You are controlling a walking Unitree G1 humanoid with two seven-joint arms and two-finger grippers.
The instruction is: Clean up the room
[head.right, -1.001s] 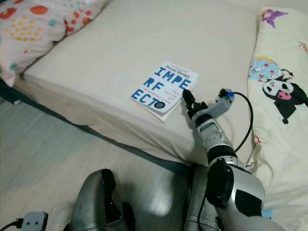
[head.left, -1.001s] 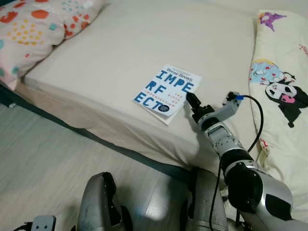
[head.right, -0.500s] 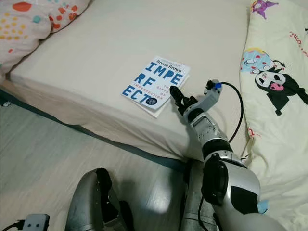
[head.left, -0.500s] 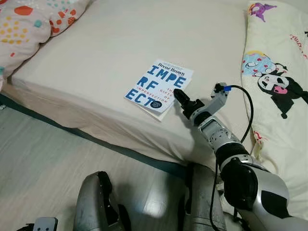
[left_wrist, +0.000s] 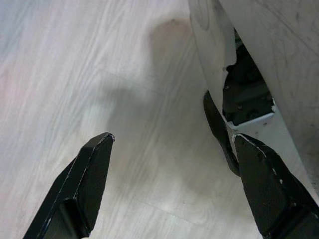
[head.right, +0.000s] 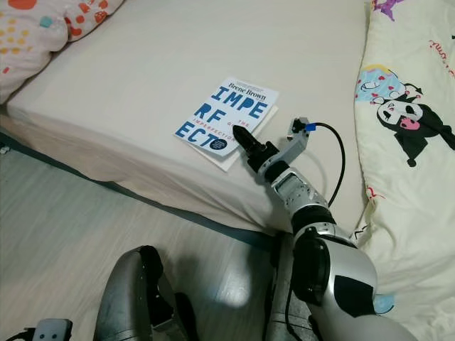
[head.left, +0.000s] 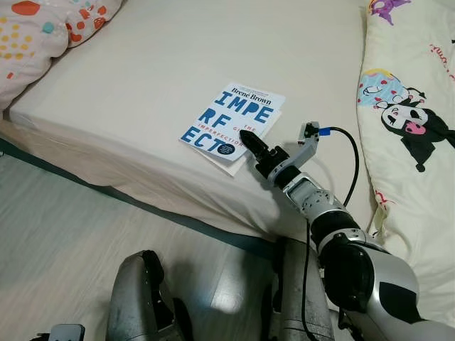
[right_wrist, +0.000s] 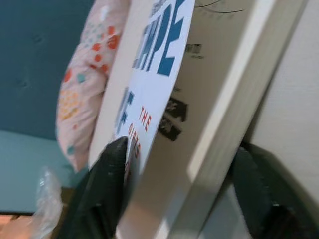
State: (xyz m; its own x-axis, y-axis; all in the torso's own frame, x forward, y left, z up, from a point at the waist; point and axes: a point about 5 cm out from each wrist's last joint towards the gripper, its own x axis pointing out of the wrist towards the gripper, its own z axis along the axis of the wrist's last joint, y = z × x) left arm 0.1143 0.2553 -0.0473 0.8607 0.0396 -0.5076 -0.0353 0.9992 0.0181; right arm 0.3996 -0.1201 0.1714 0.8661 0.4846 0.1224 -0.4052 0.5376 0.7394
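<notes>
The right gripper [head.left: 250, 144] has slid forward onto the book [head.left: 229, 125]; its parted fingers now straddle the book's near edge, not yet clamped. The book lies flat near the mattress's [head.left: 156, 64] front edge. The left gripper [left_wrist: 169, 184] hangs open above the floor [left_wrist: 75, 74].

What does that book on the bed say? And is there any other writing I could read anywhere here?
"Brené Brown": top edge of the book cover, small.
"IMPE / RF / ECT": large blue letters stepped down the cover; the right gripper's tip is just past the end of the last line.
"THE GIFTS": small red words, seen in the right wrist view.
Round dark badge on the cover: too small to read.
Cartoon-print quilt: pictures, no legible words.
</notes>
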